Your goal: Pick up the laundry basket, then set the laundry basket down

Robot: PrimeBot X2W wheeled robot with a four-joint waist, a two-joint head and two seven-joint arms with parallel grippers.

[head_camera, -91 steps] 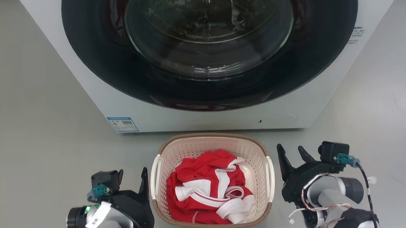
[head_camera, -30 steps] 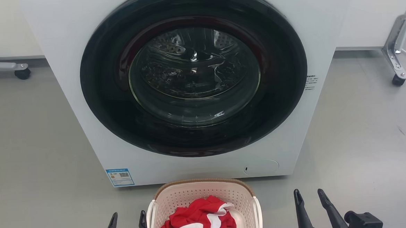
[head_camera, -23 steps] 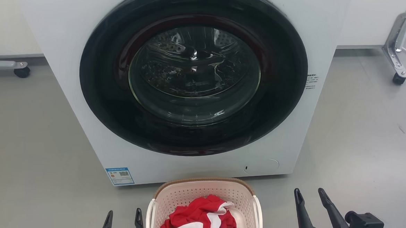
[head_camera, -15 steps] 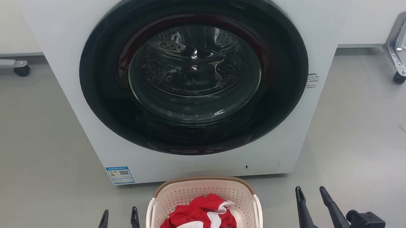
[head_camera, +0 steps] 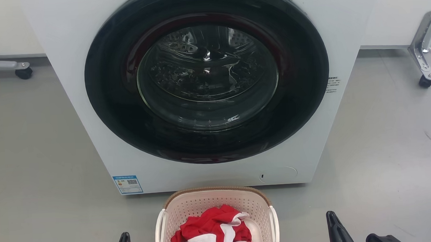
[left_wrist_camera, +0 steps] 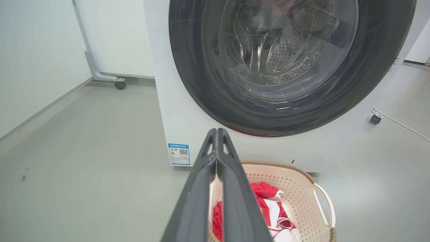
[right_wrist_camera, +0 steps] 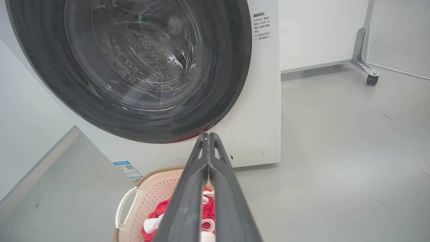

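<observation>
The laundry basket (head_camera: 190, 210) is cream-white and perforated with a brown rim. It stands on the grey floor just before the washing machine and holds red and white clothes (head_camera: 210, 228). My left gripper (head_camera: 125, 237) is shut on nothing, a short way left of the basket's left handle and not touching it. My right gripper (head_camera: 331, 218) is also shut and empty, further off to the basket's right. In the left wrist view the left gripper (left_wrist_camera: 217, 131) has its fingers pressed together over the basket (left_wrist_camera: 295, 188). The right wrist view shows the right gripper (right_wrist_camera: 208, 135) the same way above the basket (right_wrist_camera: 151, 195).
The white washing machine (head_camera: 68, 51) with its round dark door shut stands close behind the basket. Wheeled frame legs sit at the back left (head_camera: 23, 72) and back right (head_camera: 424, 80). A thin cable (left_wrist_camera: 403, 126) lies on the floor.
Both grippers have gone from open to shut and have risen. The basket has stayed put on the floor. Since three seconds ago the head camera has tilted up.
</observation>
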